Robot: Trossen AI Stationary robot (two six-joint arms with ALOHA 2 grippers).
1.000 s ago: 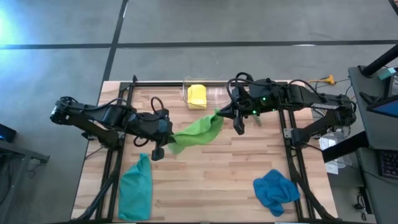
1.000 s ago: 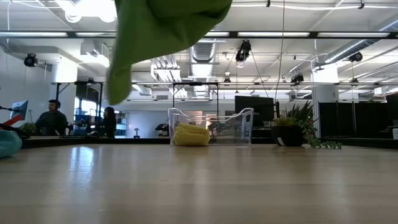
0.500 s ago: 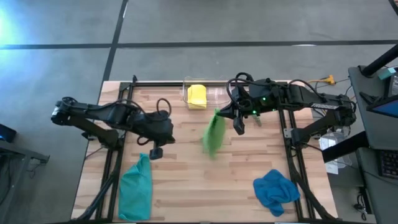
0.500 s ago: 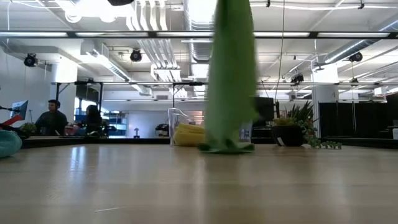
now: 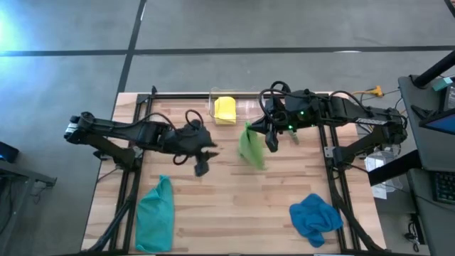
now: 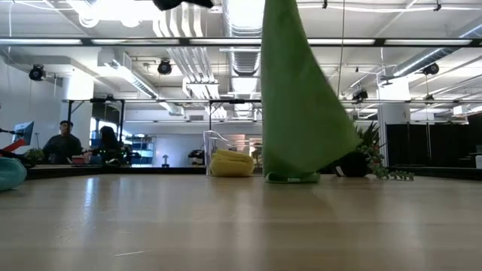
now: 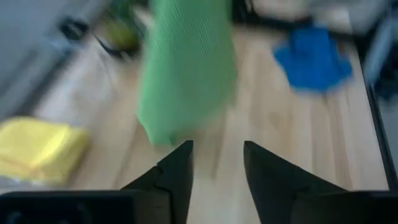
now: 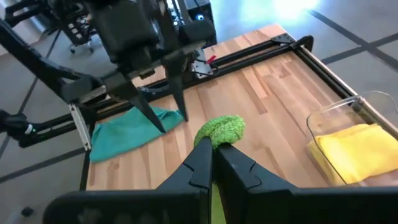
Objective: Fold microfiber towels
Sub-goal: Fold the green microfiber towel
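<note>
Going left to right across the table: the teal towel (image 5: 156, 213) lies crumpled near the front-left corner, untouched. The left gripper (image 5: 202, 165) hovers over the middle of the table with its fingers apart and nothing between them, pointed at the lime green towel (image 5: 250, 147) just beside it. The right gripper (image 5: 271, 139) is pinched shut on that towel's top corner, so the cloth hangs straight down, long axis vertical, lower edge just brushing the wood. The yellow towel (image 5: 225, 109) sits folded in the clear bin (image 5: 245, 107) at the back, and the blue towel (image 5: 315, 216) is bunched at the front right.

For this step, I'd say the left gripper should catch a free hanging corner, not the bunched middle, then pull sideways so the cloth spreads flat before laying it down.
</note>
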